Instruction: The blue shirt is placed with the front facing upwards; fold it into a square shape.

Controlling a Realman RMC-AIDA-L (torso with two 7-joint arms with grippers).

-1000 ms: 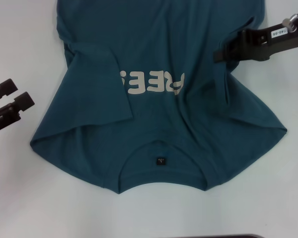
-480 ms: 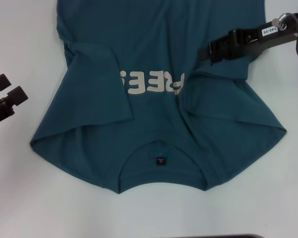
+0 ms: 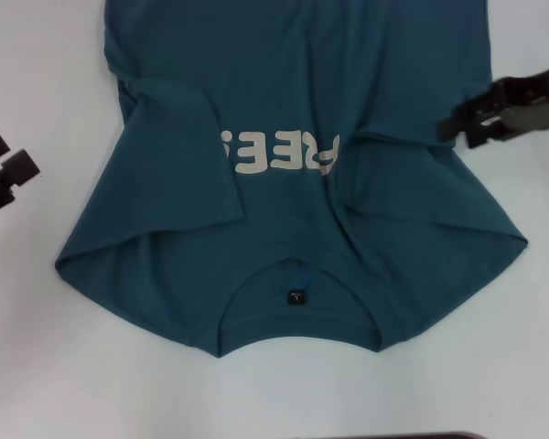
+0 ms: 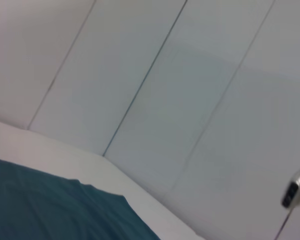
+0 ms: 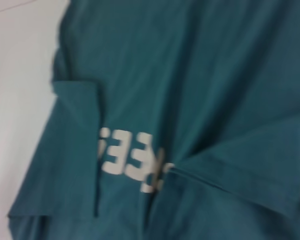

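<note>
While we look down from the head view, one blue shirt [image 3: 293,174] covers the middle of the white surface [image 3: 64,366], front up, its collar toward the near edge and its hem running off the far edge of the picture. We count one small dark neck label [image 3: 296,297] inside the collar and one row of off-white block letters [image 3: 279,152] across the chest (partly hidden by a crease on the shirt's right). Both sleeves are folded inward over the body, and wrinkles fan from the chest toward the right sleeve. A thin dark strip [image 3: 403,435] shows at the surface's near edge; we cannot tell what it is.

Our right end effector [image 3: 461,130] hangs by the shirt's right edge, its dark fingers slightly apart and holding nothing; whether the tips touch the cloth we cannot tell. Our left end effector [image 3: 2,161] sits near the left edge of the surface, well apart from the shirt, fingers spread and empty.
</note>
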